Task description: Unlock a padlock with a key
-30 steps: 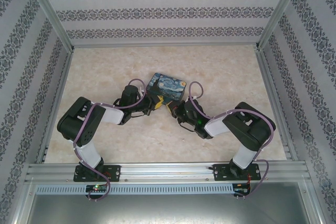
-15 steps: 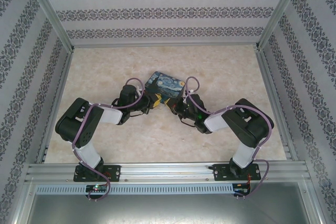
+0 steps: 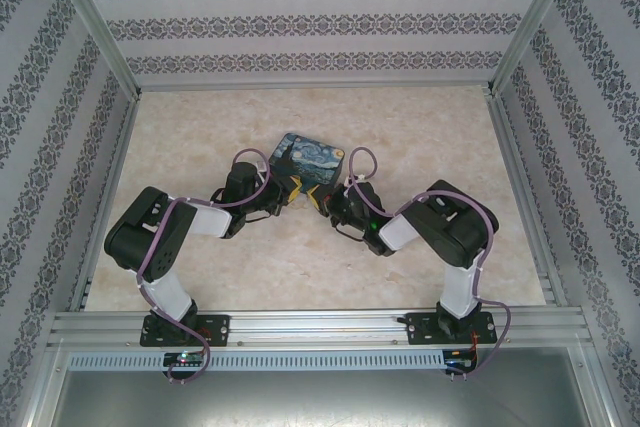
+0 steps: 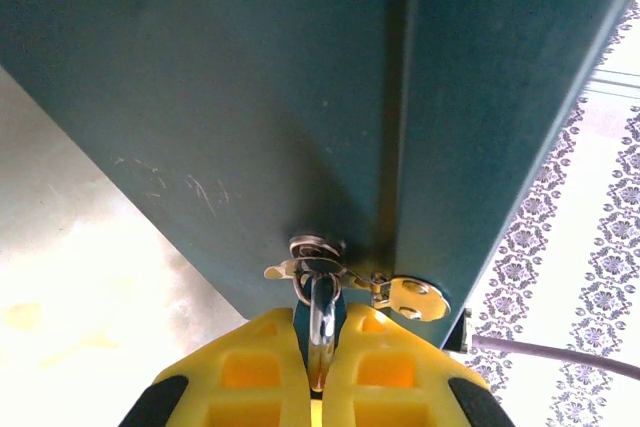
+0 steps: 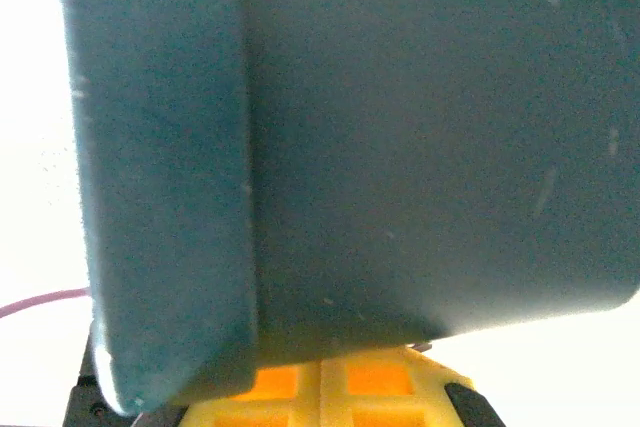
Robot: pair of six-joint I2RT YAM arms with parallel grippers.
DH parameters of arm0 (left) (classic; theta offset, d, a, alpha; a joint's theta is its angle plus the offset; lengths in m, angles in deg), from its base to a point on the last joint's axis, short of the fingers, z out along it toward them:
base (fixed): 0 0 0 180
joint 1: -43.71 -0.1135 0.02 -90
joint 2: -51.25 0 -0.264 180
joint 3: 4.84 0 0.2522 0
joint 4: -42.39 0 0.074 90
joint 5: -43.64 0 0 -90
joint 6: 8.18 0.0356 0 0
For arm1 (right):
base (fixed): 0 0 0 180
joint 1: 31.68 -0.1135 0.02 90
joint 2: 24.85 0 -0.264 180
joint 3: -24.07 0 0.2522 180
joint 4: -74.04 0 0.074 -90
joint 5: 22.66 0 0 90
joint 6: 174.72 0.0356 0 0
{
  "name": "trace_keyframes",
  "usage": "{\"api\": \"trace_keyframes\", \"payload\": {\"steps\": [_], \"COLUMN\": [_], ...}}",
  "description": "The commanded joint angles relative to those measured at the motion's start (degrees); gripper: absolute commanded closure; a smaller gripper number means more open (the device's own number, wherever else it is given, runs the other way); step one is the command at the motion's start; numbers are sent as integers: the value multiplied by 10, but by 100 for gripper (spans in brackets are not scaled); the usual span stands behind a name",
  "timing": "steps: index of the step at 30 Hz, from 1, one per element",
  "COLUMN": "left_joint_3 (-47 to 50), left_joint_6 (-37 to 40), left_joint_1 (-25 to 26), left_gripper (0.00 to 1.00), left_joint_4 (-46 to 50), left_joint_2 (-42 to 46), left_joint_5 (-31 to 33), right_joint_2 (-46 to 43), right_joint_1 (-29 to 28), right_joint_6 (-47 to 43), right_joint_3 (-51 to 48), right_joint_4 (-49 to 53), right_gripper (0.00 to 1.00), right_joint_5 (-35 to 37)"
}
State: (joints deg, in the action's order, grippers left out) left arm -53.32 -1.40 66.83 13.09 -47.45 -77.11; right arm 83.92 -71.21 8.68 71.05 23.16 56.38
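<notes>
In the left wrist view the padlock (image 4: 322, 295) hangs by its thin metal shackle from the metal hasp (image 4: 312, 265) on the side of the dark-blue painted box (image 4: 250, 97). My left gripper (image 4: 321, 319) is shut on the padlock, whose teal-blue body shows between the yellow fingers (image 4: 255, 347). From above, my left gripper (image 3: 292, 187) and right gripper (image 3: 318, 198) meet at the near corner of the box (image 3: 308, 159). My right gripper (image 5: 320, 375) is shut, its yellow fingers pressed together just under the box's corner (image 5: 170, 197). The key is hidden.
A small metal plate (image 4: 412, 297) sticks out beside the hasp. A tiny metal sliver (image 5: 421, 346) shows at the box's lower edge over my right fingers. The beige tabletop (image 3: 430, 127) is walled by patterned panels and aluminium rails (image 3: 300, 325).
The box has slid a little away and to the left. Both grippers followed it, and the right arm's elbow has folded in toward the middle.
</notes>
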Motion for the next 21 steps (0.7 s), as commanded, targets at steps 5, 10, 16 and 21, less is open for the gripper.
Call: {"api": "trace_keyframes", "payload": {"steps": [5,10,16,21], "left_joint_3": [6,6,1,2], "left_joint_6": [7,16,43,60], "left_joint_1": [25,24,24,24], "left_gripper": [100,100,100,100], "left_joint_4": [-29,-18,24,43], "left_joint_2": [22,25,34,40], "left_joint_5": [-99,-101,-102,-99], "right_joint_2": [24,29,3,-2], "right_joint_1": [-2,13,23,17], "right_joint_6": [53,56,7,-11], "right_joint_3": [22,17,27,19], "right_joint_4": [-124,-131,-68,-40], "right_gripper": [100,100,100,100], "right_joint_5": [16,14,-19,-10]}}
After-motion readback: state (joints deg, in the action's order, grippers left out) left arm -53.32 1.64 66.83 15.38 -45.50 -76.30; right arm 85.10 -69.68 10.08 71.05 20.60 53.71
